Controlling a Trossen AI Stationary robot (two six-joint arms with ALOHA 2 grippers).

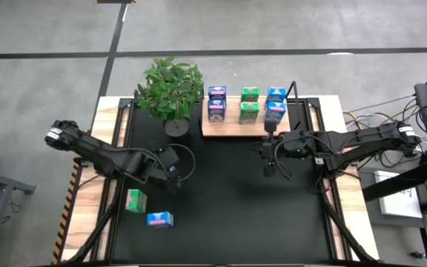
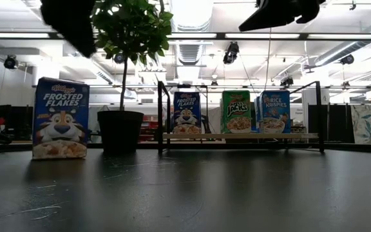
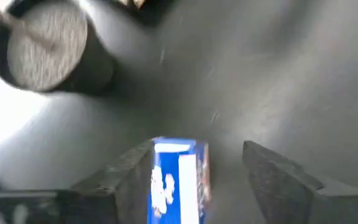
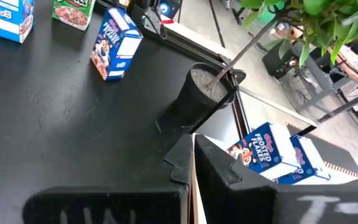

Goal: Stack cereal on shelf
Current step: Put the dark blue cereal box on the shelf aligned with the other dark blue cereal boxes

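Left wrist view: left gripper [image 3: 191,180] fingers apart around a blue cereal box [image 3: 178,180], perhaps untouched.
High view: right gripper [image 1: 267,159] fingers together, centre frame.
Shelf [image 1: 228,127]: six boxes, top centre.

Dark blue cereal box [image 2: 60,118] at nine o'clock reads "Frosted Flakes"; light blue box [image 2: 274,111] at three o'clock reads "Rice Krispies".

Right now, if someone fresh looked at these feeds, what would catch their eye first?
Probably the leafy potted plant at the table's far left, beside the wooden shelf already lined with blue, green and light blue cereal boxes. Next, the left pincer with its jaws open around a dark blue Frosted Flakes box standing on the black mat. Two more boxes, one green and one light blue, wait near the left front.
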